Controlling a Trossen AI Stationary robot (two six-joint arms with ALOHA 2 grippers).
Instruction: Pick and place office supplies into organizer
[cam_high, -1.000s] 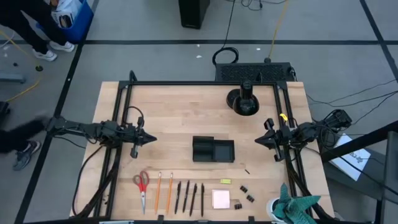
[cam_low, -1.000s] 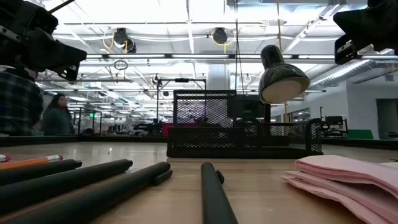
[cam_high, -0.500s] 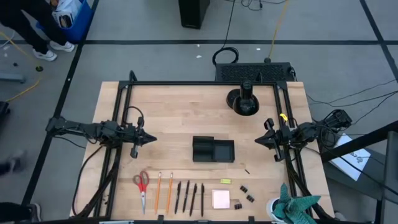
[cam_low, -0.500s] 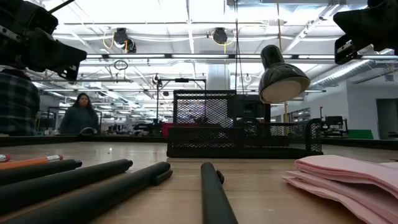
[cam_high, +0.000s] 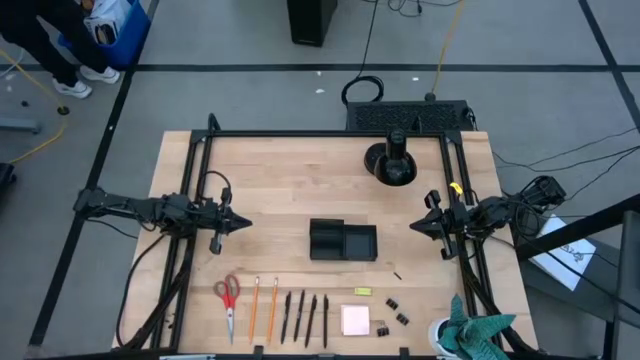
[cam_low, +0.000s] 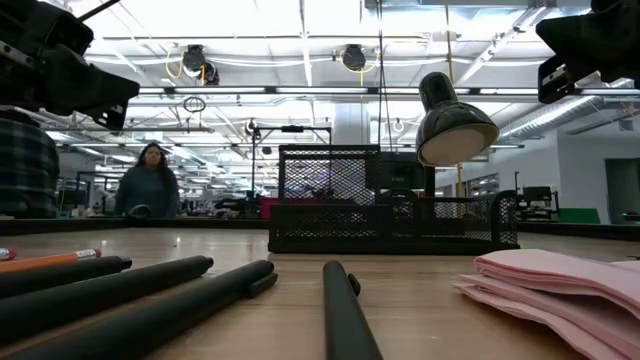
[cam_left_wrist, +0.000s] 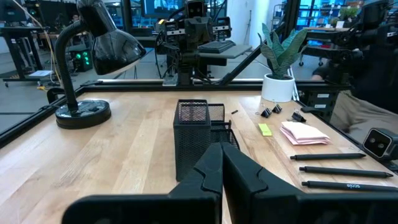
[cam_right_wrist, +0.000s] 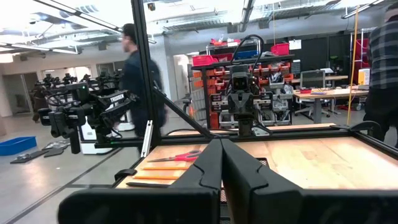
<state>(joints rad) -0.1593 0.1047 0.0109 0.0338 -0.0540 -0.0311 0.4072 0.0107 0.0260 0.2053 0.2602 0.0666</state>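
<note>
The black mesh organizer (cam_high: 342, 241) stands at the table's middle, also in the low view (cam_low: 390, 215) and the left wrist view (cam_left_wrist: 199, 134). Along the near edge lie red-handled scissors (cam_high: 228, 298), two orange pencils (cam_high: 263, 308), several dark pens (cam_high: 305, 318), a pink sticky pad (cam_high: 355, 320), a yellow-green eraser (cam_high: 364, 292) and black binder clips (cam_high: 393, 303). My left gripper (cam_high: 245, 224) hovers shut to the organizer's left, above the table. My right gripper (cam_high: 413, 227) hovers shut to its right. Both point at the organizer and touch nothing.
A black desk lamp (cam_high: 390, 160) stands on its round base behind the organizer, toward the far edge. A teal-green plant in a white pot (cam_high: 468, 335) sits at the near right corner. Black frame rails (cam_high: 190, 200) run along both sides. A person (cam_low: 148, 180) is in the room beyond.
Neither arm nor any of the supplies has moved. In the low view a person in the room behind the table has walked toward the picture's right.
</note>
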